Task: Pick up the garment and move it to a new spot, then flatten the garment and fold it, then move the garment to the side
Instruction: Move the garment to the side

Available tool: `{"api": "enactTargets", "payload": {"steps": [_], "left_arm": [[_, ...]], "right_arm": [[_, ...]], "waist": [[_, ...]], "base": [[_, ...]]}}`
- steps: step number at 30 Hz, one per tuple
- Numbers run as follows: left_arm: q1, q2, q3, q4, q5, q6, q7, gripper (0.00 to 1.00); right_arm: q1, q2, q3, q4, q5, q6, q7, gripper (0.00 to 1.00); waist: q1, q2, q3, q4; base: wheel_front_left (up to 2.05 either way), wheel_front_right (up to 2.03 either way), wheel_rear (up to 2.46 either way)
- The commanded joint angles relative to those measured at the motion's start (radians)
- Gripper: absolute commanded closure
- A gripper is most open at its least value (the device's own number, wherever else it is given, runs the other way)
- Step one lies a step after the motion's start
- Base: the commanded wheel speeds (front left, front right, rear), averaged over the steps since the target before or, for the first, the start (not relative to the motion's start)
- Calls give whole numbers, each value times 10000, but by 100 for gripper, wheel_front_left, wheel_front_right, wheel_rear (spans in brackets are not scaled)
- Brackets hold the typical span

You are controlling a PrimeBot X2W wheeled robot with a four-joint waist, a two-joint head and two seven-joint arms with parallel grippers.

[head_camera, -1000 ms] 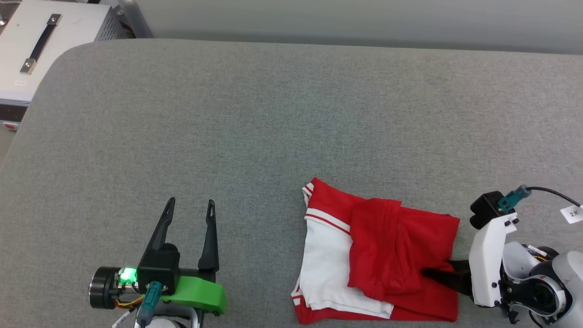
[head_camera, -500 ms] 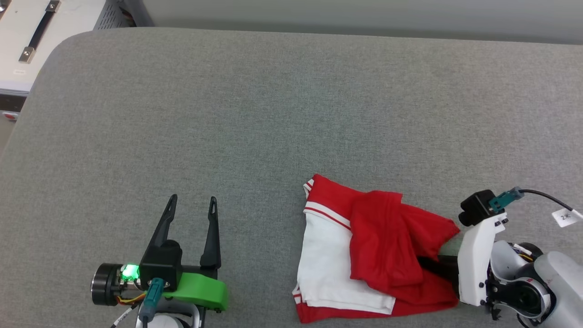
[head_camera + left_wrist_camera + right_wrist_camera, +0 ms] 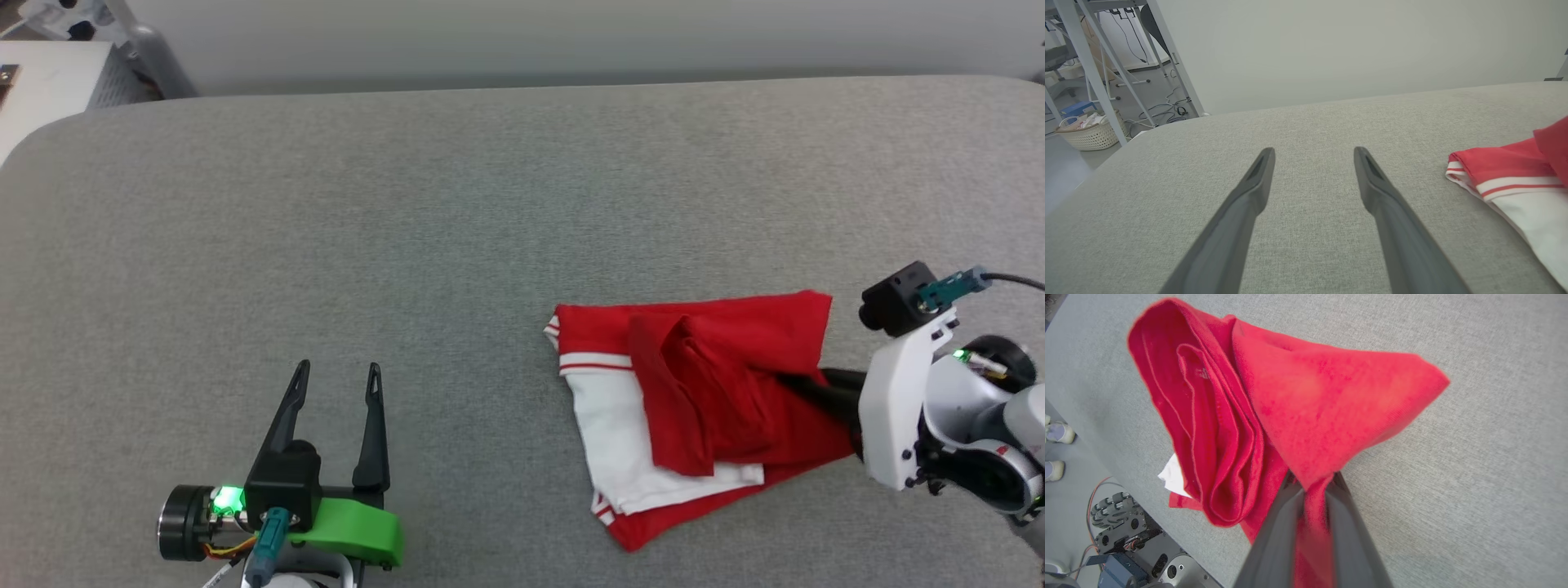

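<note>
Since the right gripper [image 3: 785, 380] has gone from spread a second ago to clamped, its fingers now pinch a bunch of red cloth at the right edge of the jersey [image 3: 735, 343]. The jersey lies loosely folded on the right part of the grey worktop [image 3: 408, 245], with that edge tented up. Grasp looks made; the lift to a new spot probably comes next. Left gripper [image 3: 339, 367] sits apart, well to the left, holding nothing.

Bright, even diffuse light, faint soft shadows; slight blur on the garment [image 3: 1306, 396], wide-angle stretch in wrist views.
</note>
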Motion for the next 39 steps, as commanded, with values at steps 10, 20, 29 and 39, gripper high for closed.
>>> {"api": "enactTargets", "payload": {"steps": [10, 20, 29, 39], "left_arm": [[-226, 38, 53, -162, 99, 92, -59, 0], [-1118, 294, -93, -652, 368, 191, -59, 0], [-2024, 529, -459, -1345, 582, 583, -59, 0], [-2310, 810, -835, -1684, 608, 940, -59, 0]], "right_arm": [[-1677, -1270, 178, 12, -502, -7, -328, 100], [-2731, -2622, 187, 1486, -1144, -7, -707, 100], [-4207, -3223, -255, 4129, -1709, -7, -1408, 100], [-5054, -3201, -728, 6471, -1880, -7, -2045, 100]], "waist": [[0, -1, 256, -1721], [0, -1, 1899, -1700], [0, -1, 3647, -1398], [0, -1, 4266, -1187]], "base": [[0, 0, 0], [0, 0, 0], [0, 0, 0], [0, 0, 0]]}}
